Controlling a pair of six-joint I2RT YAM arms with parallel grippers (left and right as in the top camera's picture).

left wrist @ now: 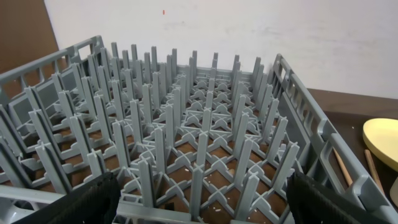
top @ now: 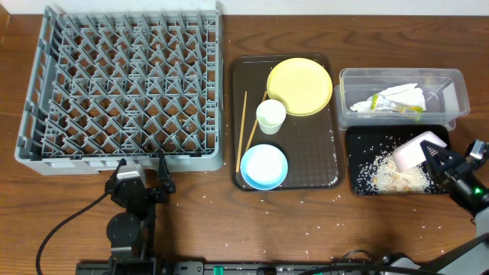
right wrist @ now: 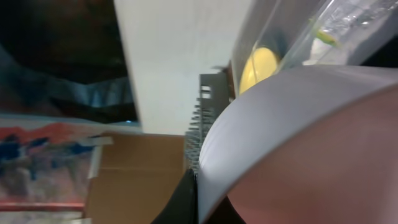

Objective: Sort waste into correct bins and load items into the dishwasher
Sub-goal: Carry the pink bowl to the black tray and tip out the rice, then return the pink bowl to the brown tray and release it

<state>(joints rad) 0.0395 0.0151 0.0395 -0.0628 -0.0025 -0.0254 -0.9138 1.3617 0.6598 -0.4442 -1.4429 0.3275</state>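
White bowl (top: 409,153) tilted above black tray (top: 353,145), rim clenched in right end effector (top: 432,155).

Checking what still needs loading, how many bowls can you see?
2. The light blue bowl sits on the brown tray; the white bowl is held tipped over the black tray. None seem hidden.
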